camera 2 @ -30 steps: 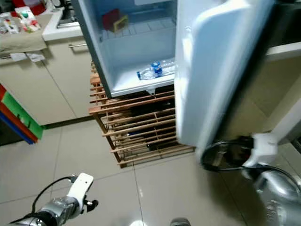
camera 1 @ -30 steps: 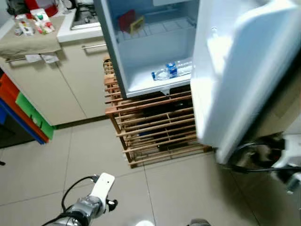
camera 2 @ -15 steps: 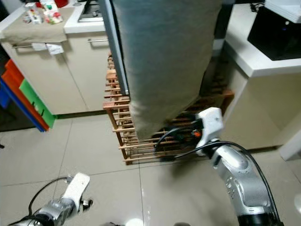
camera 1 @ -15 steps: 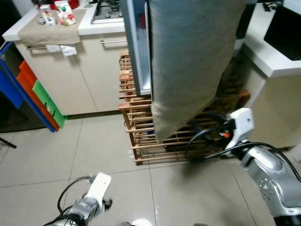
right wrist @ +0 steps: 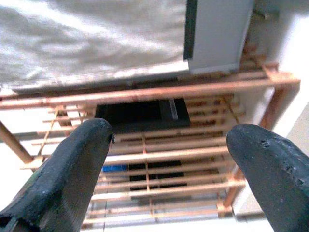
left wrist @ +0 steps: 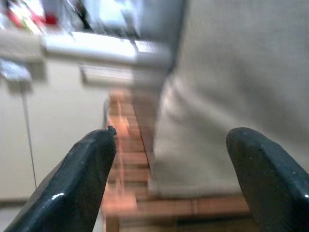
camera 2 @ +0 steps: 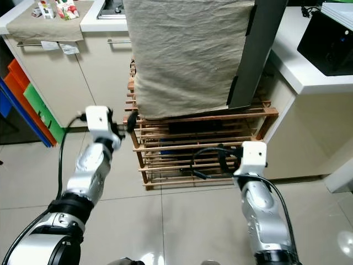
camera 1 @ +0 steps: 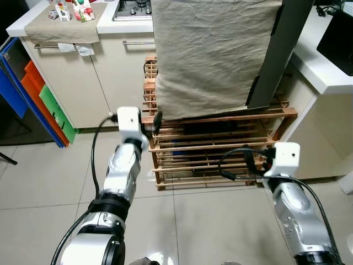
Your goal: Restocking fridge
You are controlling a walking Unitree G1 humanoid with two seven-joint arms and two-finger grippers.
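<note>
The fridge (camera 1: 278, 52) stands on a wooden slatted rack (camera 1: 220, 144), its door shut and draped with a beige cloth (camera 1: 212, 55). My left gripper (camera 1: 156, 122) is raised at the rack's top left corner, beside the cloth's lower edge, open with nothing between its fingers (left wrist: 91, 164). My right gripper (right wrist: 170, 140) is open and empty too, pointing at the rack's lower shelves from the front right. Its wrist (camera 1: 287, 157) hangs low before the rack. A dark object (right wrist: 142, 115) lies on a rack shelf under the fridge.
A kitchen counter (camera 1: 60, 27) with small packets and a hob (camera 1: 132, 8) stands at the back left. Blue, orange and green panels (camera 1: 38, 99) lean at the left. A white counter (camera 1: 325, 69) with a black appliance is on the right. Tiled floor (camera 1: 209, 221) lies in front.
The fridge door has swung shut, hiding the bottle inside. My left arm rose from the floor level to the rack's corner. The right arm dropped back from the door. The camera view shifted.
</note>
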